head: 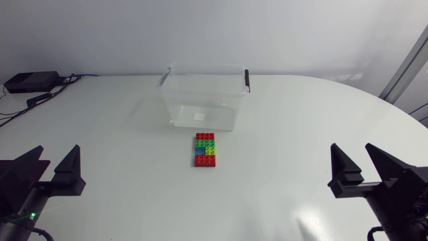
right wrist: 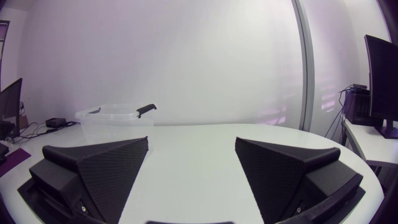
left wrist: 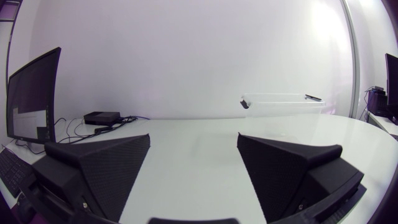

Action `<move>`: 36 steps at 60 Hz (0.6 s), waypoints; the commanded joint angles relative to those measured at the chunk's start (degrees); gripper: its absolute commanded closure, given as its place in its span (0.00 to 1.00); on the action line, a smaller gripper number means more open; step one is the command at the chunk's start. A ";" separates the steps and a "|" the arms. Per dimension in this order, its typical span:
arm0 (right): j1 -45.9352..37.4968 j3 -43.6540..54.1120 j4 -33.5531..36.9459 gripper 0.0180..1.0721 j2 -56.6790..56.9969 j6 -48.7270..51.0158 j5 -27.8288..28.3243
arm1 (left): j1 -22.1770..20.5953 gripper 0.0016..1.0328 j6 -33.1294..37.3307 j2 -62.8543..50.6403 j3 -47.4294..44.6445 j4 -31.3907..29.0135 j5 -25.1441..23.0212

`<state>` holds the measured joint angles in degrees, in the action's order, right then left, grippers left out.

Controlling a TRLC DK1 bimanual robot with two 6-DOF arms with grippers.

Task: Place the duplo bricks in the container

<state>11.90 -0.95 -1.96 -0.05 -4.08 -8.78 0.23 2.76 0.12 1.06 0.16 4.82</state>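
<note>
A flat block of duplo bricks (head: 205, 150), red, green, yellow and blue, lies on the white table just in front of the clear plastic container (head: 203, 97). The container has black handle clips and looks empty. My left gripper (head: 45, 167) is held above the table's near left corner, open, nothing between its fingers. My right gripper (head: 360, 164) is held above the near right, also open and empty. Both are far from the bricks. The left wrist view shows the container (left wrist: 283, 104) ahead and off to one side of my left gripper (left wrist: 194, 163); in the right wrist view the container (right wrist: 115, 116) likewise sits to one side beyond my right gripper (right wrist: 193, 163). The bricks show in neither wrist view.
A black box with cables (head: 30, 82) sits at the table's far left corner. The table's curved edge (head: 401, 107) runs along the right.
</note>
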 commanded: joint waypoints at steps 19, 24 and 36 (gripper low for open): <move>0.40 -9.60 -2.88 0.04 -15.06 -0.41 2.36 | -2.51 0.09 -1.45 -15.24 12.65 0.89 -0.25; -0.56 -13.90 -3.14 0.04 -22.62 -0.41 2.80 | -2.51 0.09 -1.45 -23.41 17.48 -0.43 -0.25; -0.91 -24.89 -1.65 0.04 -38.27 -1.64 5.26 | -3.31 0.12 -1.09 -50.31 35.24 -13.52 -1.39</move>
<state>11.22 -21.54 -4.23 -32.42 -4.14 -4.23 -2.39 2.72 -40.56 29.82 -9.43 4.34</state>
